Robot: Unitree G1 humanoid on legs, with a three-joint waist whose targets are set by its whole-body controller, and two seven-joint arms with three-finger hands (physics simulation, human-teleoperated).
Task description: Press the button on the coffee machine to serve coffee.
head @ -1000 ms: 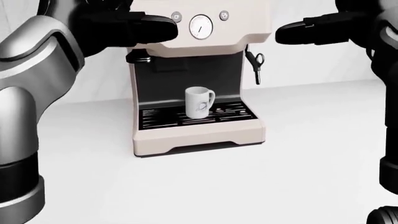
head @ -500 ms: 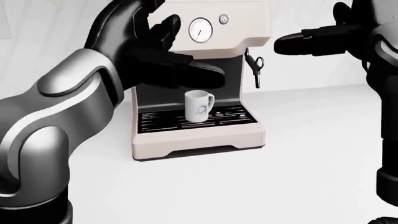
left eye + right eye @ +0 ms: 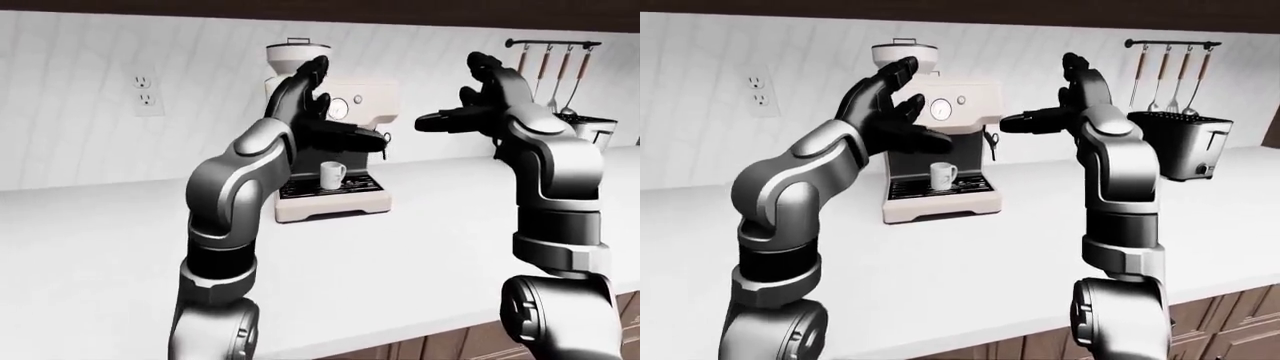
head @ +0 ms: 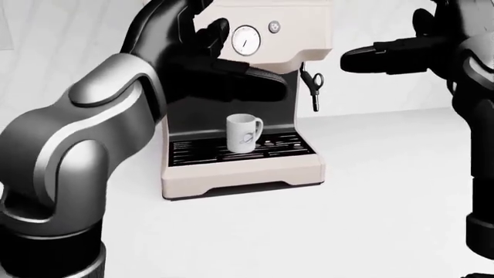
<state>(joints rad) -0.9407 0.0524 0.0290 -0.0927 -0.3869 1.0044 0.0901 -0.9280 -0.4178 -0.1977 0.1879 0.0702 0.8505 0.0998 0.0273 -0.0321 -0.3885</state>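
The beige coffee machine (image 4: pixel 247 168) stands on the white counter (image 4: pixel 370 220) against the wall. A white mug (image 4: pixel 242 133) sits on its drip tray under the spout. The panel shows a round dial (image 4: pixel 246 39) and a small button (image 4: pixel 274 26) to the dial's right. My left hand (image 4: pixel 231 58) is open with its fingers spread upward over the panel's left part, hiding what lies left of the dial; its thumb reaches across the dark recess above the mug. My right hand (image 4: pixel 386 46) is open and empty, hovering to the right of the machine with one finger pointing left.
A steam wand (image 4: pixel 313 87) hangs at the machine's right side. A toaster (image 3: pixel 1185 146) stands on the counter to the right, under a rail of hanging utensils (image 3: pixel 1165 67). A wall outlet (image 3: pixel 759 90) is at the left. Wooden cabinet fronts (image 3: pixel 1220 337) show below the counter edge.
My left hand moved right and down onto the left of the machine's panel, with the forearm coming further into view. The right hand stayed nearly still.
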